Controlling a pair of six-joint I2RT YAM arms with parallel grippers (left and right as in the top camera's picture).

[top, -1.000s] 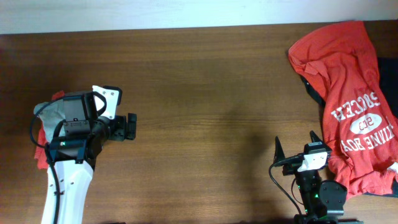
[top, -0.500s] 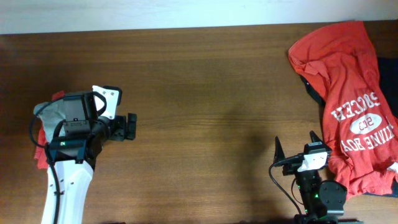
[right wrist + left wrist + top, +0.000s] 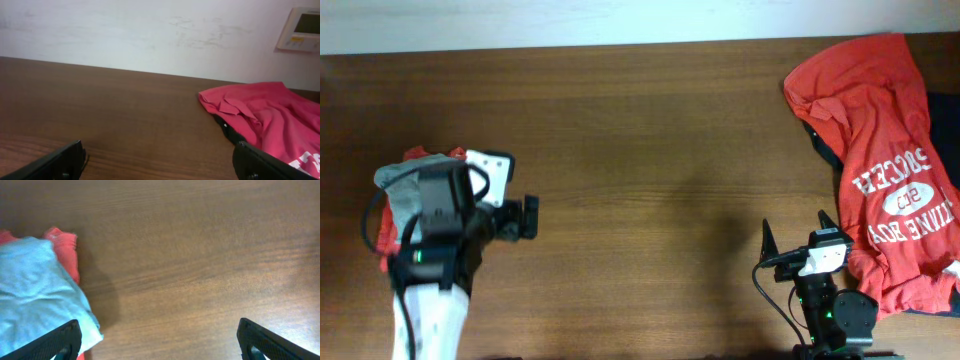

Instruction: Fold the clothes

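The left claw (image 3: 157,330) is released: its two dark fingers (image 3: 62,340) stand wide apart at the bottom corners of the wrist view, with only bare table (image 3: 200,255) between them. From overhead this claw (image 3: 527,217) points right, over the left part of the table. Just behind it, largely under the arm (image 3: 420,310), lies a bunched grey-blue shirt (image 3: 35,295), resting on a small red shirt (image 3: 65,250) whose edge shows along its right and far sides. In the overhead view the grey-blue shirt (image 3: 405,185) and the red one (image 3: 388,225) sit at the table's left edge; neither is touched by the fingers.

The right claw (image 3: 157,150) is also released, fingers spread, nothing in it. It sits at the near edge, right of centre (image 3: 794,238), facing the far side. Just to its right a large red shirt (image 3: 880,150) lies crumpled, running from the far right corner down to the near edge, its white lettering (image 3: 902,195) showing. A bit of dark cloth (image 3: 817,140) peeks out at its left edge. From the right wrist the red shirt (image 3: 260,112) lies ahead to the right, with a pale wall (image 3: 125,35) and a wall panel (image 3: 304,29) beyond.
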